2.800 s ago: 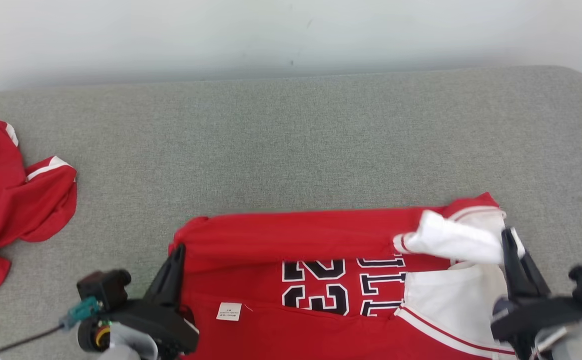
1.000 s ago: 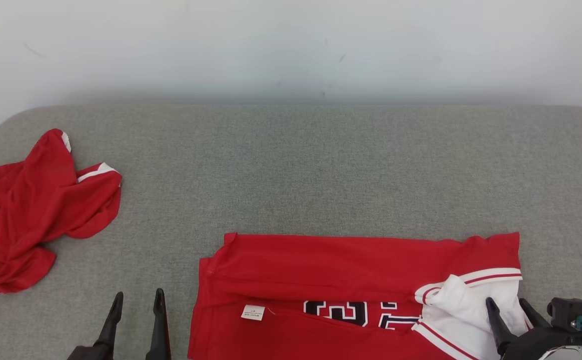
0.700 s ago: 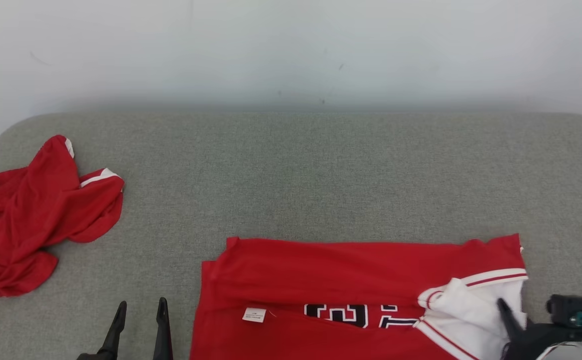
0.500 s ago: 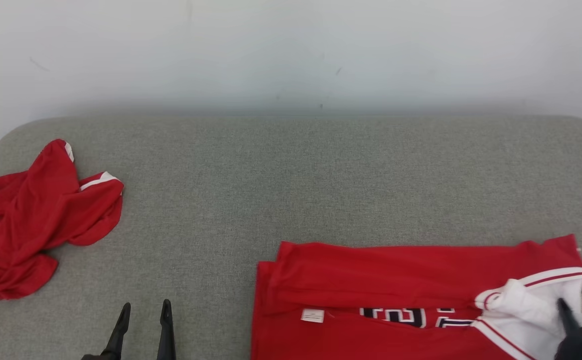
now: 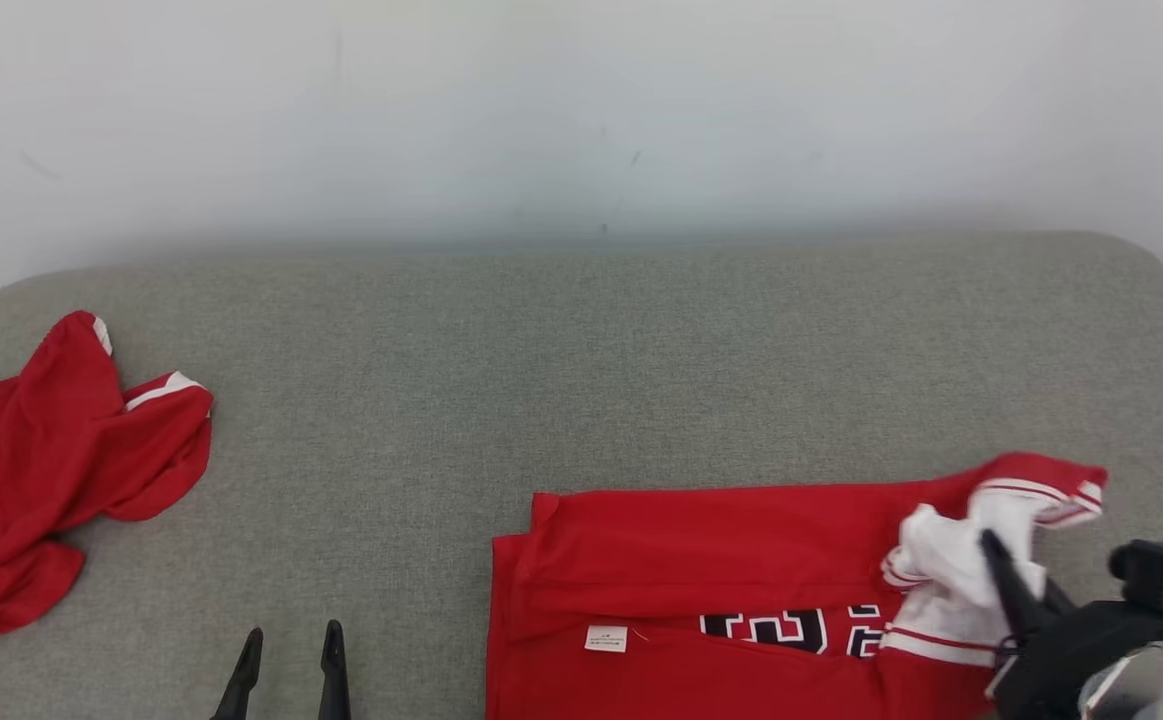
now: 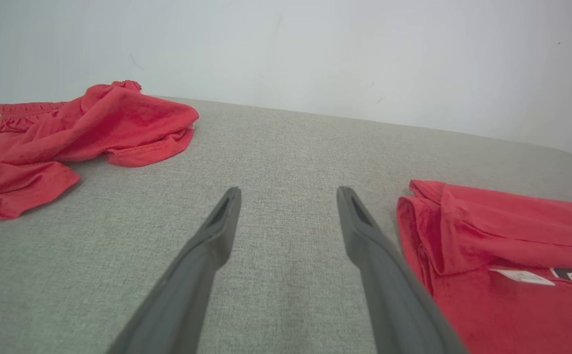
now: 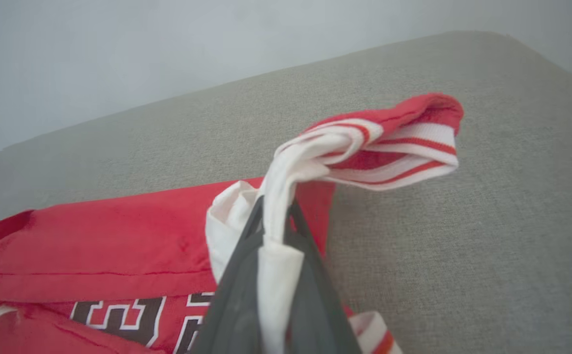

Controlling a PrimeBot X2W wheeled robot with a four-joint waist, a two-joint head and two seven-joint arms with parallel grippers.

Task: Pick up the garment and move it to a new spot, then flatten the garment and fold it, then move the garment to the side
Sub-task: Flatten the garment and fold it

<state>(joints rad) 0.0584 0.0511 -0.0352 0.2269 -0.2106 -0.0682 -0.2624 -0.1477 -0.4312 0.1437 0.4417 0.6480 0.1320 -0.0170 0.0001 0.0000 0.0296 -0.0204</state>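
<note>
Jersey (image 5: pixel 721 540): smooth red cloth. Cushion (image 5: pixel 581 360): rough grey weave. Fingers (image 6: pixel 202 260): matt dark plastic.

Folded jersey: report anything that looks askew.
Its white-trimmed right end is bunched and lifted off the grey cushion, pinched in the shut right gripper; the rest of the jersey lies flat and folded.

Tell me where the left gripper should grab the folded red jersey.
Pinch the layered left edge of the folded red jersey, coming low from the left with the open left gripper: that edge lies flat on the grey cushion, facing it.
</note>
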